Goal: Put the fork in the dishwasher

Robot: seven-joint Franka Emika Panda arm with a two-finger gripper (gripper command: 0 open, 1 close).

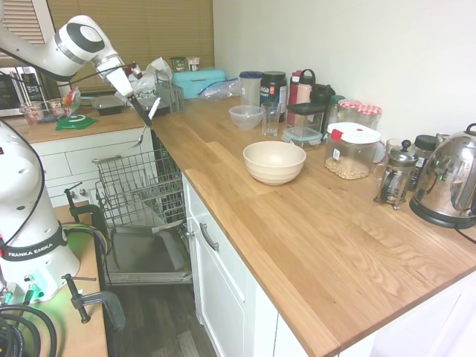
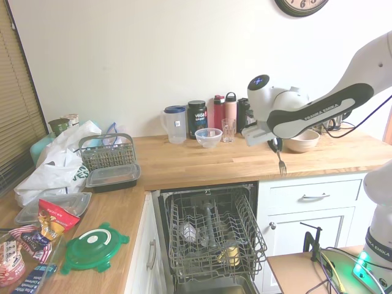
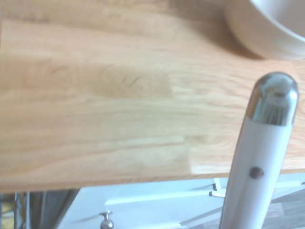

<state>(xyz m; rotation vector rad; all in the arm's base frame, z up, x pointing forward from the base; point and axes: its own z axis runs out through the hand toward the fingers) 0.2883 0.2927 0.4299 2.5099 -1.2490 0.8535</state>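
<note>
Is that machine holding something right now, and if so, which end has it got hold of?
Yes. Its tool holds the fork by the handle end, so the tines hang down, above the counter edge beside the open dishwasher.

The fork (image 2: 281, 163) is slim, shiny silver metal with a white handle, and hangs in the air with its tines pointing down, above the edge of the wooden counter (image 2: 202, 164). The dishwasher (image 2: 211, 236) is open below, and its grey wire basket rack (image 1: 137, 186) is pulled out. A few items sit inside the rack; I cannot tell what they are.
</note>
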